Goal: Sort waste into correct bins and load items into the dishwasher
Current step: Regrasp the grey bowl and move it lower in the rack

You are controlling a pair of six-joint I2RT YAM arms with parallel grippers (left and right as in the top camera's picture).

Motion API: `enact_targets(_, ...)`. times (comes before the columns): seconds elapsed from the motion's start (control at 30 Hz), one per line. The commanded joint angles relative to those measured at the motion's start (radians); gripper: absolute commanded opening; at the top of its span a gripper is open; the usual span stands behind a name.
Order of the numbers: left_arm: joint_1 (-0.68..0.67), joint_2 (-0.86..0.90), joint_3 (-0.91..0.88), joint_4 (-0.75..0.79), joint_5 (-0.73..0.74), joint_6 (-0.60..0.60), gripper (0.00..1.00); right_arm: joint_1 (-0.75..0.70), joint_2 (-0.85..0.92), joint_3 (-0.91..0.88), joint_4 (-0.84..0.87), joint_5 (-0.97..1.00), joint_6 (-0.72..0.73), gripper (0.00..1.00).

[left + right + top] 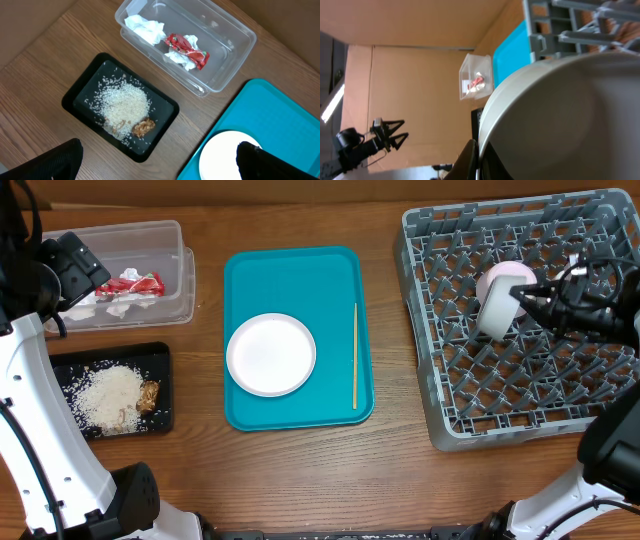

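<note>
Two hands: left hand (pixel 159 150) wide and empty, right hand (pixel 525 298) tight on bowl (pixel 495 302) over dish rack (pixel 480 402)

1. The left arm (pixel 25 380) has smooth white links and bulky matte-black joint housings, at 9 and 7 o'clock in the overhead view
2. A thin black cable (pixel 20 450) trails along its white link
3. The left gripper (pixel 85 272) is black and blocky; its fingers (pixel 55 161) show as dark rounded wedges
4. The right arm (pixel 555 502) has a white link at 5 o'clock, capped by a black housing
5. The right gripper (pixel 522 298) is black and angular, with thin black wires (pixel 578 268) looped on it
</note>
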Motion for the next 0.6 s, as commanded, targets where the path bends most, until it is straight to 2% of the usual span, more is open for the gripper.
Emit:
enact_targets(0.0, -0.006, 0.006, -0.003, -0.002, -0.010, -0.010, 1.00, -0.048, -0.023, -0.048, 0.034, 0.000, 0.056, 0.04)
enact_targets(0.43, -0.006, 0.006, -0.003, -0.002, -0.010, -0.010, 1.00, -0.133, -0.023, -0.093, 0.031, 0.018, 0.076, 0.04)
enact_targets(0.57, -0.006, 0.006, -0.003, -0.002, -0.010, -0.010, 1.00, -0.134, -0.023, -0.091, 0.030, 0.072, 0.084, 0.16)
